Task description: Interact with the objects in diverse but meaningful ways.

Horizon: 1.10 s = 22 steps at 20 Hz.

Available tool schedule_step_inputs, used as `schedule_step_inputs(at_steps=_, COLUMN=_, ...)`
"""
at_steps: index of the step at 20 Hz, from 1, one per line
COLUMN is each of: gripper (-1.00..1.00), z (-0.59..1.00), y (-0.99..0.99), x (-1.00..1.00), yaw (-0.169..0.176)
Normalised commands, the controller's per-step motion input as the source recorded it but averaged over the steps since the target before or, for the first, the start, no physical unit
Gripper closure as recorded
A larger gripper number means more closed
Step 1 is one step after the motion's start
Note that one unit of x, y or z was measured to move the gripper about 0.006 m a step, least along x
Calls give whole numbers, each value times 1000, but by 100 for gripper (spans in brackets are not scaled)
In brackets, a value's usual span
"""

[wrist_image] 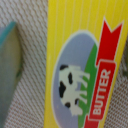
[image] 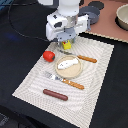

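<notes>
Seven small things share a pale mat (image: 97, 75) on the dark tabletop (image: 20, 50), and the layout reads like a place setting. Going left to right in the exterior view: the sausage (image: 55, 94) lies low and left of centre, clear of everything, easy to reach. The tomato (image: 48, 55) sits at mid-left, near the mat's edge. A fork (image: 64, 80) lies just below the plate (image: 70, 67), and a knife (image: 82, 58) lies just above it, as cutlery would. The fish (image: 67, 63) rests flat on the plate at the middle of the frame.

Above the plate, at upper centre, the arm hangs low over the box (image: 66, 45), of which only a yellow corner shows under the fingers (image: 67, 43). The wrist view is filled by that box (wrist_image: 75, 65), its butter label close and blurred, so the camera is right on it. The fingers are not yet clenched on it; they are wide open. Whether they are starting to close I cannot tell.

A grey pan (image: 92, 14) stands at upper right, off the mat. Open room lies on the mat's lower right, and along its right border.
</notes>
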Motion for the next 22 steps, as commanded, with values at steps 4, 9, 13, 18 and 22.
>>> schedule_step_inputs(at_steps=4, gripper=100, z=590, y=34, x=147, yaw=-21)
schedule_step_inputs(at_steps=9, gripper=100, z=766, y=-67, x=-215, yaw=11)
schedule_step_inputs(at_steps=13, gripper=100, z=576, y=-320, x=-441, yaw=41)
schedule_step_inputs(at_steps=18, gripper=100, z=460, y=-637, x=-387, yaw=20)
schedule_step_inputs(at_steps=22, gripper=100, z=321, y=-872, x=-228, yaw=0)
